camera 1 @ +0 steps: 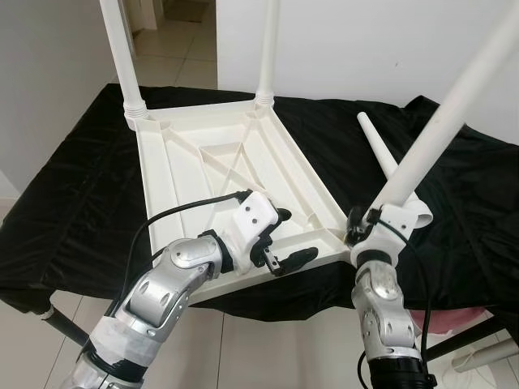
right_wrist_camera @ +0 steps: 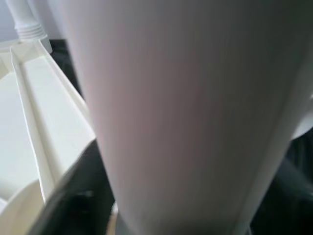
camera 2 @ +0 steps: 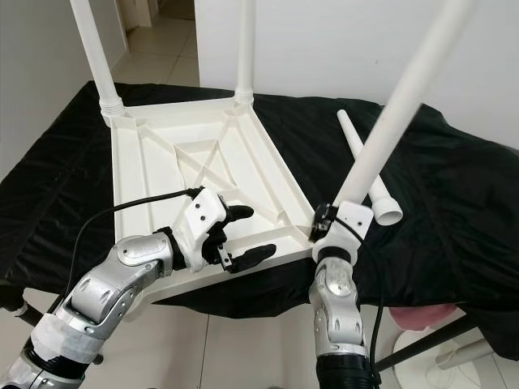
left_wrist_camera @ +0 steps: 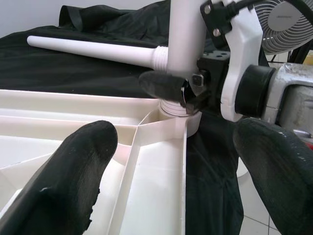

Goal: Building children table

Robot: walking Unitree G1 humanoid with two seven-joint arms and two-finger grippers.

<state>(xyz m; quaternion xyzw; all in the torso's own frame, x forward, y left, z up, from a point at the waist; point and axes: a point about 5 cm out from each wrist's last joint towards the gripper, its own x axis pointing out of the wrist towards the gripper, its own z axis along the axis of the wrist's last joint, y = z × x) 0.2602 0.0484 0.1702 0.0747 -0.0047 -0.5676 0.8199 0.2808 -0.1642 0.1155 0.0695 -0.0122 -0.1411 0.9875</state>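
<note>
No readable writing; right hand (camera 1: 357, 229) grips white leg (camera 1: 438, 121) at tabletop (camera 1: 235, 162).

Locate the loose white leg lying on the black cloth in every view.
Left eye view: loose leg, right of the tabletop.
Right eye view: same spot.
Left wrist view: lying across the top, behind the right claw.
Right wrist view: cannot tell.
Shared landmark: the held leg.

White tabletop (camera 1: 235, 162) and legs (camera 1: 442, 121) on black cloth (camera 1: 73, 203) (grippers (camera 1: 280, 243) black-fingered too)
</note>
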